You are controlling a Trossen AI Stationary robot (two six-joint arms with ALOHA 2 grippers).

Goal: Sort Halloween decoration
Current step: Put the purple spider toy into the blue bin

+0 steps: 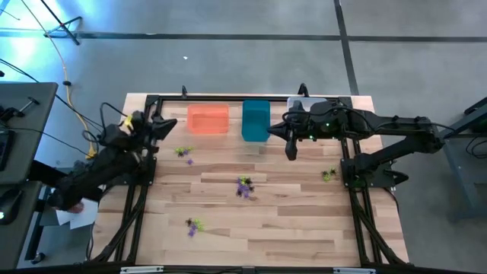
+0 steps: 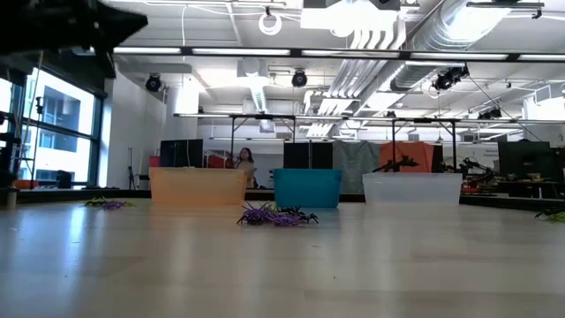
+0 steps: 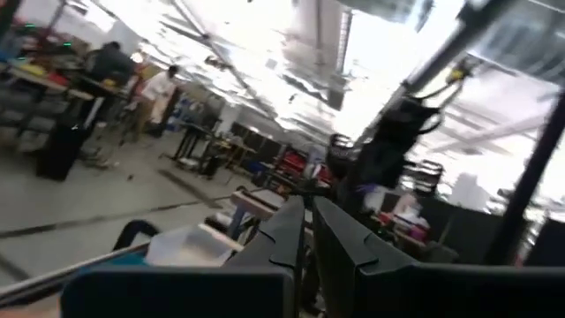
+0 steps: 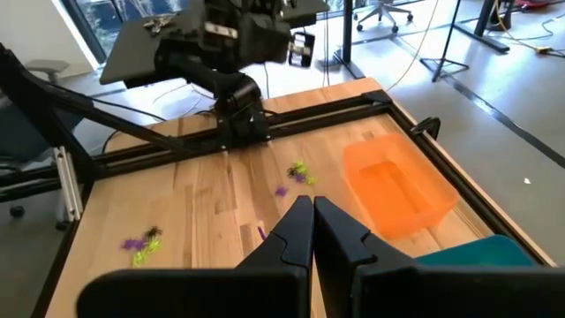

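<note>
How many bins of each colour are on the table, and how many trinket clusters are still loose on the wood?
Orange bin: 1
Teal bin: 1
Clear bin: 1
Loose trinket clusters: 4, at
Total: 3 bins, 4 clusters; individual trinkets too small to count.

I see even, bright overhead light on the table (image 1: 304, 228), with soft shadows. My left wrist view is motion-blurred and glary; blue glare shows beyond the table's far-left corner.

Both arms raised – left claw (image 1: 172, 123), right claw (image 1: 291, 153) (fingers together).
</note>
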